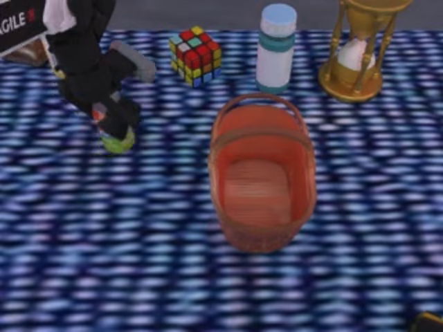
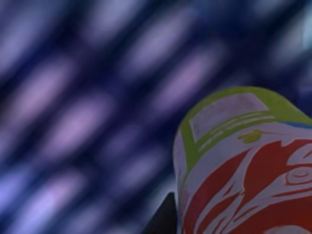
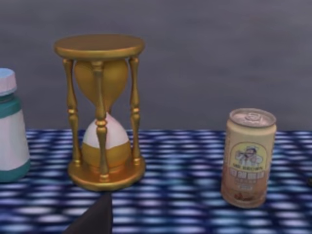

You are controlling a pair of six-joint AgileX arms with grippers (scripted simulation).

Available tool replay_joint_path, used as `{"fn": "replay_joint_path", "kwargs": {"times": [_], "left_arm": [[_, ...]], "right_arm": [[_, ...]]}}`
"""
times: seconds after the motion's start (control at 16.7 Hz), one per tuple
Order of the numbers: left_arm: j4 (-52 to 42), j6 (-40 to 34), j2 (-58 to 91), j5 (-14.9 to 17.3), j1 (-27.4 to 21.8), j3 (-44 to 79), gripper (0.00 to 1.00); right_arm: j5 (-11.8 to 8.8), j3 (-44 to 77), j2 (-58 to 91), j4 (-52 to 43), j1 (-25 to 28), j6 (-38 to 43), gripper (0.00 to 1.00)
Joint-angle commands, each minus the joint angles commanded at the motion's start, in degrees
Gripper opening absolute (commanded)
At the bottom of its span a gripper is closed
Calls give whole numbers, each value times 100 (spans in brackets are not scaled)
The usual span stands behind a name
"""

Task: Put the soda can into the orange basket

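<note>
The soda can (image 1: 118, 142) sits at the table's left under my left arm, only its lime-green end showing in the top view. My left gripper (image 1: 114, 130) is shut on it. The left wrist view shows the can (image 2: 243, 165) close up, with red, white and green print, and one dark finger (image 2: 165, 219) against its side. The orange basket (image 1: 263, 173), an oval smooth-sided one with an arched handle, stands at the table's middle, well to the right of the can, and holds nothing. My right arm (image 1: 429, 321) is parked at the front right corner; one finger (image 3: 97, 214) shows, standing wide.
Along the back edge stand a colour cube (image 1: 195, 55), a white bottle with a light-blue cap (image 1: 275, 48) and a gold hourglass (image 1: 360, 52). A tan drink can (image 3: 248, 156) appears in the right wrist view. The lettering at the back left is on my left arm.
</note>
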Motion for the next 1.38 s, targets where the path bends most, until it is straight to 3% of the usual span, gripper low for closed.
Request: {"fn": "replay_joint_path", "kwargs": {"times": [0.3, 0.84, 1.02, 1.2, 1.38], "left_arm": [[1936, -604, -265, 1363, -134, -624, 0], [7188, -2213, -1040, 4709, -469, -2511, 0], [8687, -2670, -1383, 5689, -565, -3080, 0], [9673, -2989, -1678, 6413, -633, -3489, 0], [10108, -3140, -1842, 6768, -665, -3689, 0]], "right_arm": [[0, 0, 0, 0, 0, 0, 100], [0, 0, 0, 0, 0, 0, 100], [0, 0, 0, 0, 0, 0, 100], [0, 0, 0, 0, 0, 0, 100], [0, 0, 0, 0, 0, 0, 100]]}}
